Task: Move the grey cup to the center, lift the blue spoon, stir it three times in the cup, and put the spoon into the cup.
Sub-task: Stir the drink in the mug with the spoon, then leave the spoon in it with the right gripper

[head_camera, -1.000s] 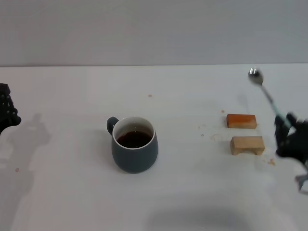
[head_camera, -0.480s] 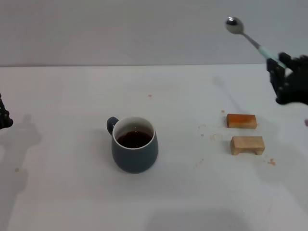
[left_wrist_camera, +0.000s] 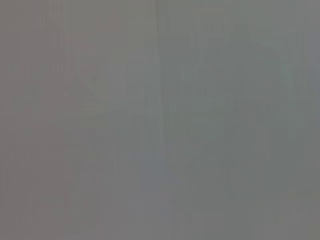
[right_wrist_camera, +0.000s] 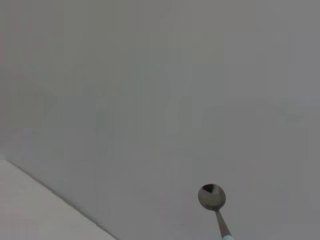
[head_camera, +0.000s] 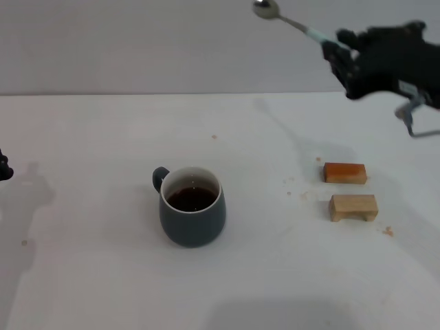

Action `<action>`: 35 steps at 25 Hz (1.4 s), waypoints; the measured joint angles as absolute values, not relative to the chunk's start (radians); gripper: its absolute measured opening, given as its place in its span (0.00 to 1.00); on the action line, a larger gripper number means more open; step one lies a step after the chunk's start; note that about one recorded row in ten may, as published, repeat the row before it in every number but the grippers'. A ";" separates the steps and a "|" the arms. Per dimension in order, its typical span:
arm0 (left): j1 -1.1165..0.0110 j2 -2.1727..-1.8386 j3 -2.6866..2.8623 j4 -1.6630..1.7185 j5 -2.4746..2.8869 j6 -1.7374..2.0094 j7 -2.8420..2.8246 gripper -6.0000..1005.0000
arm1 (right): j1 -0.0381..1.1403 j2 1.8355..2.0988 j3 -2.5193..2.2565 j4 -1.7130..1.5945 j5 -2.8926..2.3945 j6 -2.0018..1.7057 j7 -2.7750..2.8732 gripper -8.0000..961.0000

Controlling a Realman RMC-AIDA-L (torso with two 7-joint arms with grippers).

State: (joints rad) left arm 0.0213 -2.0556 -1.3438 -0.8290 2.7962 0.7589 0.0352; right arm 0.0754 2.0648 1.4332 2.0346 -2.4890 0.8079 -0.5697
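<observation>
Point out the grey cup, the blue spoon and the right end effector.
grey cup (head_camera: 193, 218): head view, on its dark outer wall below the rim.
blue spoon (head_camera: 265, 8): head view, on its silver bowl, held high.
right end effector (head_camera: 338, 45): head view, where its fingers close on the spoon's handle.

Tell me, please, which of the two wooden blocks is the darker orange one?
The orange block, lying farther from the robot; the pale block lies just in front of it.

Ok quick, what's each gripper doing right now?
Right gripper: shut on the blue spoon, held high above the table.
Left gripper: at the table's left edge, cannot tell.
</observation>
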 joint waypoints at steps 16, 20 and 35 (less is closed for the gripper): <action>-0.055 -2.059 -1.400 -0.745 2.793 0.757 0.026 0.00 | 0.529 2.071 1.600 1.998 -2.547 1.225 -0.489 0.17; -0.072 -2.059 -1.411 -0.730 2.793 0.757 0.015 0.00 | 0.638 2.071 1.626 1.946 -2.536 1.332 -0.450 0.17; -0.110 -2.060 -1.439 -0.697 2.790 0.755 0.014 0.00 | 0.903 2.054 1.780 1.690 -2.394 1.642 -0.361 0.17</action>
